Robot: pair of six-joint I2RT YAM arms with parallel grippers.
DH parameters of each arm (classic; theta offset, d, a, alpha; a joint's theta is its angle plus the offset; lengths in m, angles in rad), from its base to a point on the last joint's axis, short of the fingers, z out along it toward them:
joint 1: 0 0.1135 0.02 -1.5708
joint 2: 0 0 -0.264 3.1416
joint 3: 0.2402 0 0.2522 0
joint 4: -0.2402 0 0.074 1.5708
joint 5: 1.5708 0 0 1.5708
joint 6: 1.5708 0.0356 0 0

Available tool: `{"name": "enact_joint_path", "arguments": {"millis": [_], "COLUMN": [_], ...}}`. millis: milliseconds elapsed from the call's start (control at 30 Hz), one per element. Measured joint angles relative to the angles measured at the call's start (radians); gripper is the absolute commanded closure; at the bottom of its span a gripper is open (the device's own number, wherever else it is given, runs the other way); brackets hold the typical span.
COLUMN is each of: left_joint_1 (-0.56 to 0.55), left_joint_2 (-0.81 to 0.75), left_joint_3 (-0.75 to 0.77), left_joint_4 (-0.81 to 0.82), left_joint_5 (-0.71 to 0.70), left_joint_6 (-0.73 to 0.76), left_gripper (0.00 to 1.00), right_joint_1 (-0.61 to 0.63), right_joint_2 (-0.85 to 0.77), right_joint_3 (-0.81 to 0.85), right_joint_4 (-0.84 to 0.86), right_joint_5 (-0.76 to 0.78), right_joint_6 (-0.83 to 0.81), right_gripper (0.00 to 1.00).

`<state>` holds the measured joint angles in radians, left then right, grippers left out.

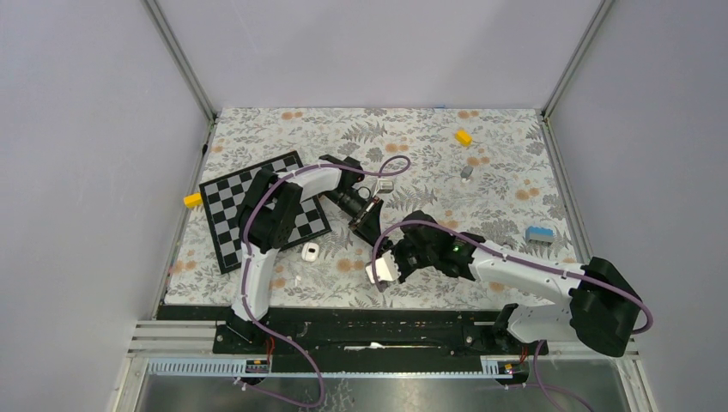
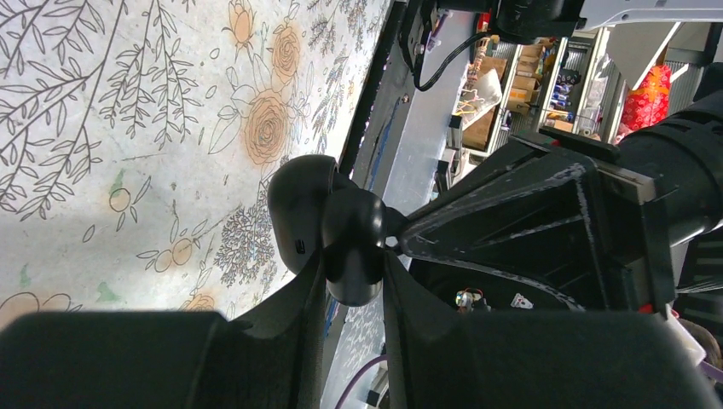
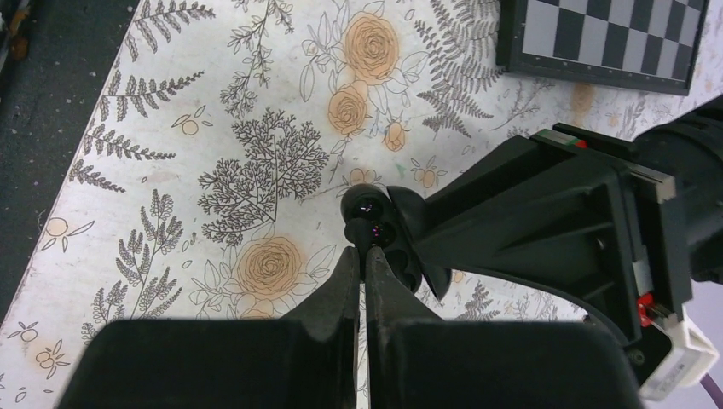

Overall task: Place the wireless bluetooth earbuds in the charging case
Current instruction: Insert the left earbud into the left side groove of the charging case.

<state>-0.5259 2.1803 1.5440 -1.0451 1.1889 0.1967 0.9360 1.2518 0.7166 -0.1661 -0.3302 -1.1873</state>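
While the two arms meet over the middle of the table (image 1: 515, 197), a little toward its near edge, the left gripper (image 2: 351, 268) has its fingers clamped on the black charging case (image 2: 341, 230), holding it up off the flowered surface. And there is the right gripper (image 3: 365, 256), coming in from the right side, jaws pinched tight together with no gap between them, their tips right up against the case. From the right wrist view a small glossy black bump shows at those tips, but whether it is an earbud or part of the case, I cannot tell.

Down on the table, a small white object (image 1: 311, 251) lies just off the near corner of the chessboard mat (image 1: 225, 209), which sits toward the left edge. A yellow block (image 1: 464, 137) rests near the far edge, and a blue piece (image 1: 539, 233) by the right edge.
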Motion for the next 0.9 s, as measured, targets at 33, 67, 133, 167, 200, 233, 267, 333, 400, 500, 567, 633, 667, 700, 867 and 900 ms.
{"name": "enact_joint_path", "arguments": {"millis": [33,67,133,167,200,233,267,333,400,500,567,633,667,700,867,900], "left_joint_1": [-0.001,-0.002,-0.003,-0.003,-0.003,-0.004,-0.004,-0.005,-0.005,-0.006,-0.007,-0.007,-0.007,-0.007,-0.007,-0.007], "left_joint_2": [-0.001,-0.001,-0.002,-0.003,-0.005,-0.006,-0.008,-0.009,-0.011,-0.014,-0.014,-0.014,-0.014,-0.014,-0.014,-0.014], "left_joint_3": [0.0,0.0,-0.002,-0.004,-0.006,-0.009,-0.009,-0.01,-0.01,-0.014,-0.015,-0.015,-0.015,-0.015,-0.022,-0.027], "left_joint_4": [0.0,0.0,0.001,0.001,0.001,0.0,0.0,0.0,0.001,0.001,0.001,0.0,0.001,0.0,0.002,0.003], "left_joint_5": [0.0,0.0,0.0,0.0,0.0,0.0,0.0,0.0,0.0,0.0,0.0,0.0,0.0,0.0,0.02,0.024], "left_joint_6": [0.0,0.0,0.0,0.0,0.0,0.0,0.0,0.0,0.0,0.0,0.0,0.0,0.0,0.0,0.006,0.006], "left_gripper": [1.0,1.0,1.0,1.0,1.0,1.0,1.0,1.0,1.0,1.0,1.0,1.0,1.0,1.0,1.0,1.0], "right_joint_1": [0.001,0.001,0.001,0.001,0.002,0.002,0.002,0.003,0.006,0.01,0.014,0.019,0.021,0.024,0.027,0.027], "right_joint_2": [0.009,0.016,0.024,0.027,0.029,0.029,0.029,0.029,0.029,0.029,0.029,0.029,0.029,0.029,0.029,0.029], "right_joint_3": [0.0,0.0,0.0,0.0,0.0,0.0,0.0,0.0,0.0,0.0,0.0,0.0,0.0,0.0,-0.018,-0.023], "right_joint_4": [0.0,0.0,0.0,0.0,0.0,0.0,0.001,0.003,0.007,0.023,0.035,0.051,0.061,0.066,0.089,0.095], "right_joint_5": [0.0,0.001,0.002,0.005,0.005,0.006,0.007,0.007,0.007,0.007,0.007,0.007,0.007,0.007,0.008,0.008], "right_joint_6": [-0.007,-0.013,-0.023,-0.028,-0.032,-0.035,-0.037,-0.04,-0.043,-0.046,-0.047,-0.048,-0.049,-0.05,-0.055,-0.055], "right_gripper": [1.0,1.0,1.0,1.0,1.0,1.0,1.0,1.0,1.0,1.0,1.0,1.0,1.0,1.0,1.0,1.0]}}
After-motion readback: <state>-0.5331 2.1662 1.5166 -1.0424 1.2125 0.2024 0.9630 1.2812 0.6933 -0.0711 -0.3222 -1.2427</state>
